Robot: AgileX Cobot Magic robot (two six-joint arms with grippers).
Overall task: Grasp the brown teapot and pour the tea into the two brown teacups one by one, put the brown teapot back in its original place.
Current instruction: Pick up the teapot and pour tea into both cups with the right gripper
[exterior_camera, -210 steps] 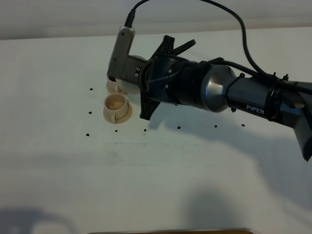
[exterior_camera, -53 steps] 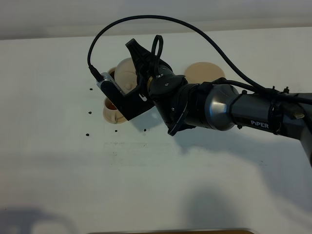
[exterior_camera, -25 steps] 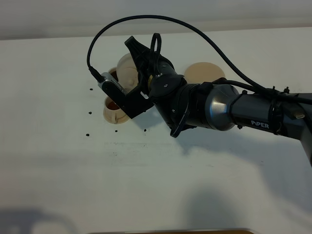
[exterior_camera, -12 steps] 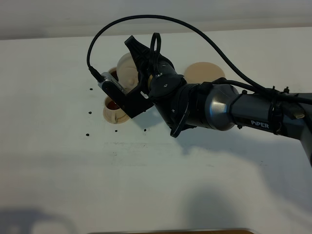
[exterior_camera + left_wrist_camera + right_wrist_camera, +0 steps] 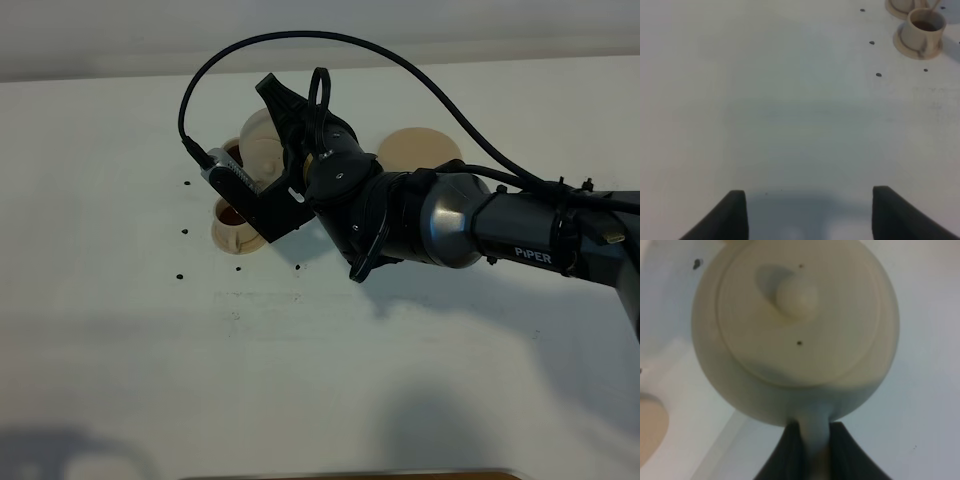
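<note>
My right gripper [image 5: 283, 125] reaches across to the left and is shut on the loop handle of the brown teapot [image 5: 260, 148]. In the right wrist view the teapot [image 5: 795, 325] shows its lid and knob, with the handle pinched between my fingers [image 5: 785, 455]. The pot hangs over the far teacup [image 5: 226, 154], which is mostly hidden behind it. The near teacup [image 5: 232, 217] stands on its saucer with dark tea inside, and the left wrist view shows it too [image 5: 925, 30]. The teapot's wide saucer [image 5: 422, 148] lies bare. My left gripper [image 5: 807, 215] is open and holds nothing.
Small dark dots [image 5: 186, 232] mark the white table [image 5: 300, 380] around the cups. The right arm's black cable [image 5: 300, 40] loops above the teapot. A tan edge [image 5: 350, 476] shows at the bottom of the high view.
Since the earliest frame the right wrist has rolled over and the near cup has filled with tea. Over the last second the teapot has barely moved.
</note>
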